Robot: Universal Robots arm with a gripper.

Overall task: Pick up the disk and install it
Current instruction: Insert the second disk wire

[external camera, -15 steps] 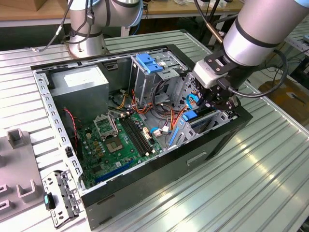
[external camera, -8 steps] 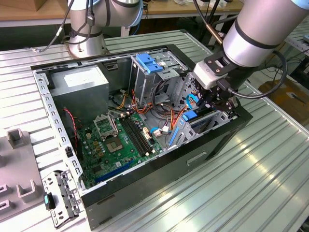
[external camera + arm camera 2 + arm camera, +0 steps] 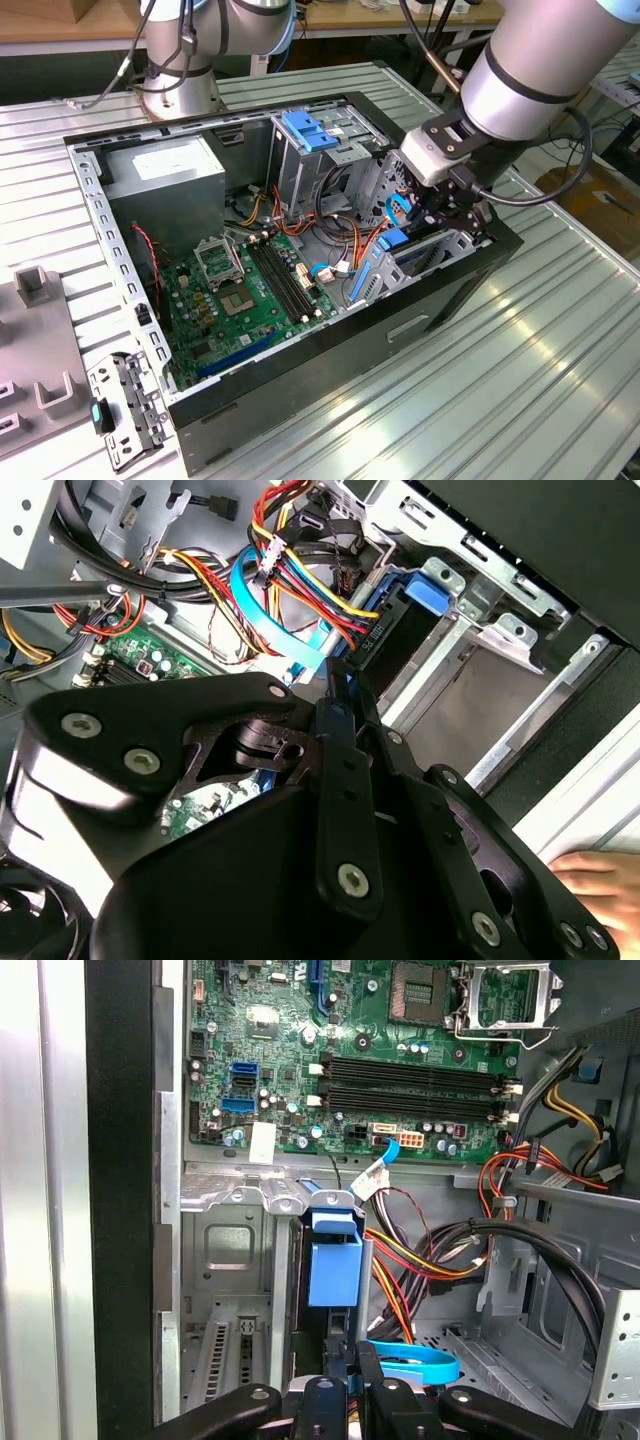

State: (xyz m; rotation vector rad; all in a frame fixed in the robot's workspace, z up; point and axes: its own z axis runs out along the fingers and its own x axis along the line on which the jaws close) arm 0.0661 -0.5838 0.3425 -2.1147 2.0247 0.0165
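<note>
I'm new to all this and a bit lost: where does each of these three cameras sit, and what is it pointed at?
Exterior view: off the arm, above, overlooking the open computer case; arm and gripper show.
First wrist view: on the arm, facing the motherboard and the disk; gripper at the edge.
Second wrist view: on the arm, past gripper linkage toward cables.
Both wrist views share the disk.

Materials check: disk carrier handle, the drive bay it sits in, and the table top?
Disk carrier handle: looks like moulded plastic, bright blue, smooth with a soft sheen and rounded edges. Drive bay: apparently stamped sheet metal, bare grey, with punched holes and folded tabs. Table: seems ribbed metal, likely aluminium, silvery with long streaky reflections along its grooves. The gripper sits at the disk's near end.
</note>
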